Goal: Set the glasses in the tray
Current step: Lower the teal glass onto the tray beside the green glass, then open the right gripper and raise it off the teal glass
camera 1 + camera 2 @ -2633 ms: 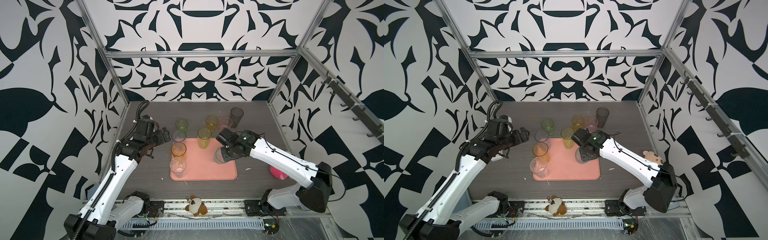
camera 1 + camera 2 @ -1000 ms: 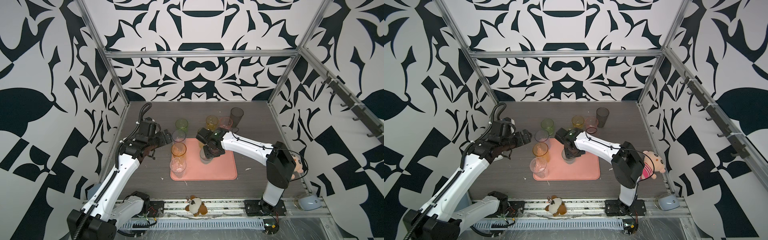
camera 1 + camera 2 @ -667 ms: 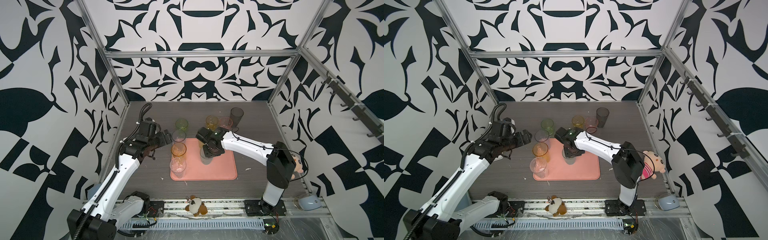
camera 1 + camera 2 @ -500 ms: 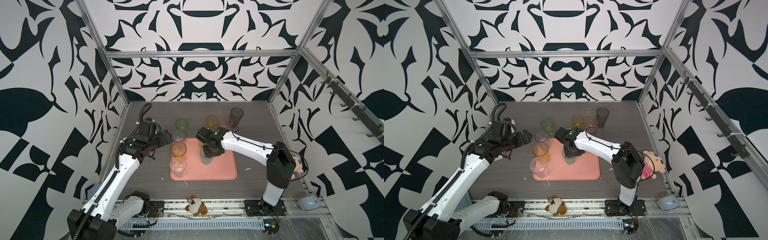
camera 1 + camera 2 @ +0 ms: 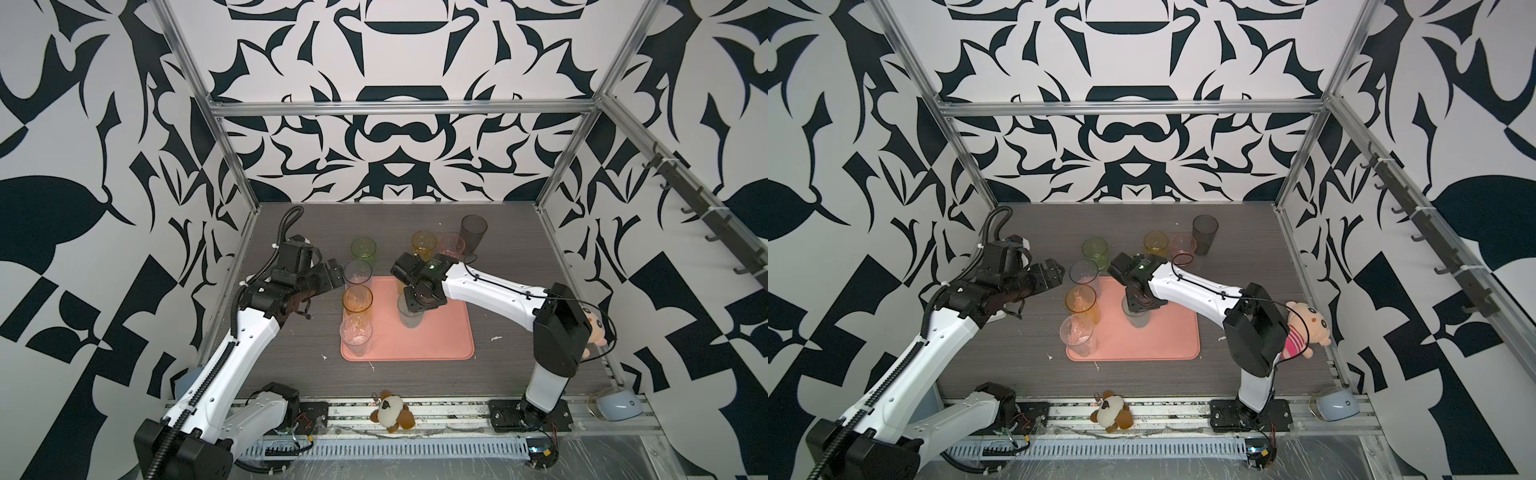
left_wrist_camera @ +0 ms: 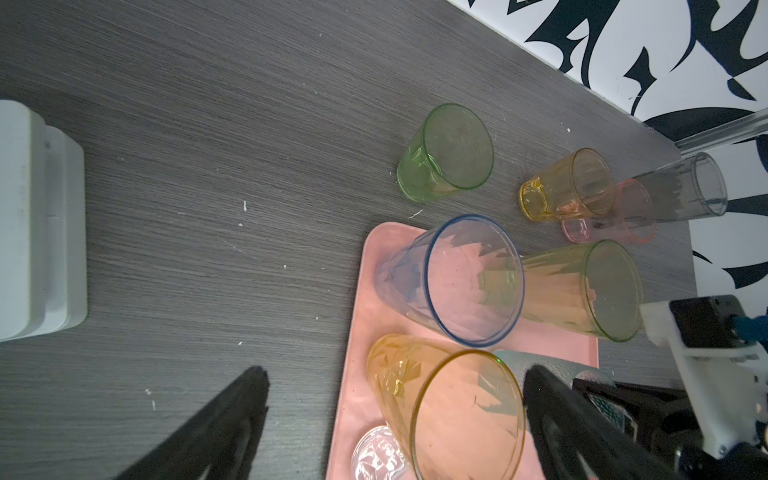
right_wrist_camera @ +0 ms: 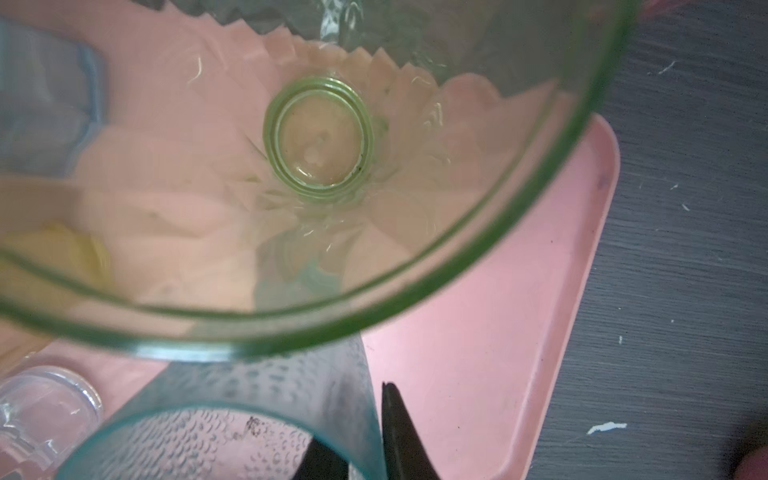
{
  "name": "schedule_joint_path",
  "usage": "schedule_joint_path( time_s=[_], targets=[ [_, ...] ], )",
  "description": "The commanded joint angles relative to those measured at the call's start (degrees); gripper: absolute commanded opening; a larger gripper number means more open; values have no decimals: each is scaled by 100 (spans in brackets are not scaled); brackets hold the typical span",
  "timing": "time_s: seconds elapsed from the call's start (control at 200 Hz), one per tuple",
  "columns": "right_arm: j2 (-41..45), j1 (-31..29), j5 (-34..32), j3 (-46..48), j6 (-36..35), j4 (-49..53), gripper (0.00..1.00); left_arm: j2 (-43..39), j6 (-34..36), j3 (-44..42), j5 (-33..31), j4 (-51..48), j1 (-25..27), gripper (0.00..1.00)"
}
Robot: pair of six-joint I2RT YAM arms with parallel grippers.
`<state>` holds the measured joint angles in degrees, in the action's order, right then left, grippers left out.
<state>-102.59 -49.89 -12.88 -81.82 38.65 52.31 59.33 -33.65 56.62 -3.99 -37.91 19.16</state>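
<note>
Swung leftward over smooth, low-rimmed salmon tray (image 7: 498, 332), right gripper (image 7: 351, 413) parted around thin wall of dimpled teal tumbler (image 7: 257, 399) — left gripper (image 5: 337, 277) spread wide

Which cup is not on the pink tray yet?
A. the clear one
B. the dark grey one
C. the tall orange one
B: the dark grey cup stands on the bare table, behind the tray, not inside its rim.

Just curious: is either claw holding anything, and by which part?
The right gripper holds nothing, its fingers parted around the teal glass's rim. The left gripper holds nothing.
</note>
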Motion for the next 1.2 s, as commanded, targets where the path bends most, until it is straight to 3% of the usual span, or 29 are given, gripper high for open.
schedule_joint_path(
  time_s=[0.0,0.94,1.195],
  targets=[
    [46,30,-168,-214,21,-41,19,-81,-56,-117,26,25,18,100],
    [28,233,-145,-162,-54,-434,18,-95,-63,-114,51,26,18,99],
    [113,243,-118,-232,-95,-380,23,-80,-63,-76,57,8,17,100]
  ],
)
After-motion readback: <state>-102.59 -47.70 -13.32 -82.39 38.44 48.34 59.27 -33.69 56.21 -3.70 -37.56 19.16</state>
